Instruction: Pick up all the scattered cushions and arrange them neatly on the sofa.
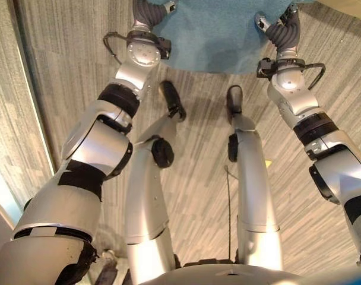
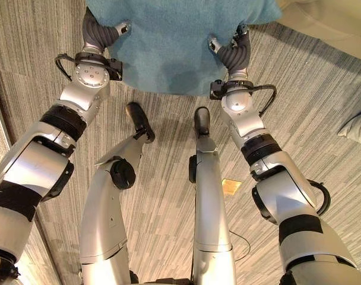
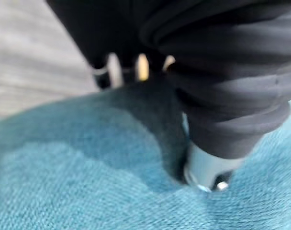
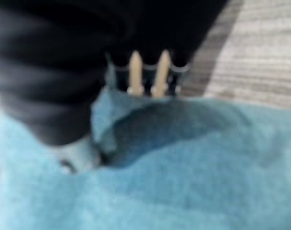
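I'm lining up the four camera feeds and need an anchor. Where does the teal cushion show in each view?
Left eye view: teal cushion at top centre, between both hands.
Right eye view: top centre, wider across.
Left wrist view: lower part, under the left robot hand.
Right wrist view: lower part, bunched at the right robot hand.
Shared landmark: grey striped floor.

Teal cushion (image 1: 219, 35) between left hand (image 1: 152, 13) and right hand (image 1: 279, 28), above grey striped floor (image 1: 198, 154).

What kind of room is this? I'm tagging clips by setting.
Probably a living-room mock-up: grey striped carpet underfoot, a teal cushion held at its edges by the left hand and right hand, and a pale cushion lying on the floor.
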### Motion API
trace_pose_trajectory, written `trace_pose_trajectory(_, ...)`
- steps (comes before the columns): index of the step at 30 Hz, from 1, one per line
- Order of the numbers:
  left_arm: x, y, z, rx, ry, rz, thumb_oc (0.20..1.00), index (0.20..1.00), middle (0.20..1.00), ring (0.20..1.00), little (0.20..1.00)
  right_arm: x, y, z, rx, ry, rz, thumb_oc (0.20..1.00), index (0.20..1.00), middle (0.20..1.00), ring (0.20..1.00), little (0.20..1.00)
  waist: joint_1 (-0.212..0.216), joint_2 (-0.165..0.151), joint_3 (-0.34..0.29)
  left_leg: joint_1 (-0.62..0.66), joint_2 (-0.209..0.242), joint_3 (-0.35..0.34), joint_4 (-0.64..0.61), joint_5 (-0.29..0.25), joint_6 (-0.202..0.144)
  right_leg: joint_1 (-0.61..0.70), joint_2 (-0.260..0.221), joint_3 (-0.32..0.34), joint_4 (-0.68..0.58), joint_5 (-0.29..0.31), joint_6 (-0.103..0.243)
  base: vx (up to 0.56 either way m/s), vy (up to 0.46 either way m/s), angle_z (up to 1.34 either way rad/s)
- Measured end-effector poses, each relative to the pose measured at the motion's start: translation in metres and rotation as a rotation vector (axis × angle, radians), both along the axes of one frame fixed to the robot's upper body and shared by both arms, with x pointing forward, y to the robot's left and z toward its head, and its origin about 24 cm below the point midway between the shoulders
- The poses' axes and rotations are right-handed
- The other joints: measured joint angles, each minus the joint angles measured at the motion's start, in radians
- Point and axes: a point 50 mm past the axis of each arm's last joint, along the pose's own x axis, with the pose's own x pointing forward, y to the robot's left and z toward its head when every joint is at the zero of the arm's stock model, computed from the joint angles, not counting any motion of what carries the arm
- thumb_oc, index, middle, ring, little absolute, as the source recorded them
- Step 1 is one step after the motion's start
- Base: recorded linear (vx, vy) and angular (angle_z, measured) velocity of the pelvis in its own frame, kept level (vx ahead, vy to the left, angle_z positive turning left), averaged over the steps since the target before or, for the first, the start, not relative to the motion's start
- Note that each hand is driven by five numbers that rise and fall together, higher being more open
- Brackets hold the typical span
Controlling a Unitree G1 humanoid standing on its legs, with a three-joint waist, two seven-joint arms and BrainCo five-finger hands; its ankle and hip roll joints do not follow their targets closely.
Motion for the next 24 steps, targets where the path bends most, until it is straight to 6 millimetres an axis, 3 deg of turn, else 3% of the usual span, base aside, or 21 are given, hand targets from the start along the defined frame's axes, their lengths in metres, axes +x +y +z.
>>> trace_pose_trajectory(6,-0.010,-0.008,0.017,0.002,-0.081,-0.065,0.200,0.200,0.200,0.200,0.200,-0.006,-0.007,0.005,0.022,-0.043,-0.007,0.200,0.200,0.200,0.200,0.200,0.006,0.008,0.005,0.016,-0.034,-0.019,-0.109,0.062,-0.008,0.016,-0.025,-0.032,-0.061,0.018,-0.008,-0.05,-0.050,0.11)
trace_pose_trajectory(8,-0.010,-0.006,0.011,-0.002,-0.069,-0.066,0.200,0.200,0.200,0.200,0.200,-0.006,-0.009,-0.003,0.021,-0.025,-0.012,0.200,0.200,0.200,0.200,0.200,0.007,0.021,0.017,0.061,-0.040,-0.031,-0.139,0.072,-0.010,0.069,-0.030,-0.049,-0.088,0.024,-0.010,-0.08,-0.031,0.08)
trace_pose_trajectory(10,-0.011,-0.004,-0.001,-0.028,-0.057,-0.083,0.200,0.200,0.200,0.200,0.200,-0.007,-0.009,-0.013,0.021,-0.004,-0.009,0.200,0.200,0.200,0.200,0.200,0.005,0.021,0.018,0.136,-0.056,-0.028,-0.222,0.104,-0.016,0.134,-0.033,-0.050,-0.150,0.045,-0.011,-0.07,-0.046,0.04)
trace_pose_trajectory(13,-0.020,-0.002,-0.041,-0.091,-0.014,-0.139,0.200,0.200,0.200,0.200,0.200,-0.017,-0.010,-0.053,0.002,0.060,0.015,0.200,0.200,0.200,0.200,0.200,-0.001,0.031,-0.020,0.280,-0.086,-0.060,-0.376,0.164,-0.038,0.275,-0.045,-0.084,-0.265,0.073,-0.011,-0.05,-0.045,0.09)
trace_pose_trajectory(15,-0.025,-0.003,-0.055,-0.116,-0.010,-0.163,0.200,0.200,0.200,0.200,0.200,-0.021,-0.013,-0.063,-0.006,0.073,0.018,0.200,0.200,0.200,0.200,0.200,-0.001,0.031,-0.052,0.302,-0.089,-0.063,-0.408,0.178,-0.042,0.293,-0.045,-0.091,-0.287,0.078,-0.009,-0.03,-0.032,0.06)
trace_pose_trajectory(22,-0.036,-0.002,-0.108,-0.203,0.093,-0.208,0.200,0.200,0.200,0.200,0.200,-0.037,-0.018,-0.096,0.010,0.120,0.033,0.200,0.200,0.200,0.200,0.200,-0.036,0.029,-0.052,0.548,-0.115,-0.078,-0.603,0.246,-0.052,0.522,-0.048,-0.116,-0.421,0.111,-0.005,-0.01,-0.051,0.01)
trace_pose_trajectory(24,-0.047,0.001,-0.128,-0.208,0.126,-0.239,0.200,0.200,0.200,0.200,0.200,-0.048,-0.024,-0.106,0.040,0.128,0.036,0.200,0.200,0.200,0.200,0.200,-0.057,0.003,-0.037,0.705,-0.122,-0.087,-0.681,0.271,-0.061,0.660,-0.047,-0.130,-0.461,0.117,-0.010,0.00,-0.084,0.02)
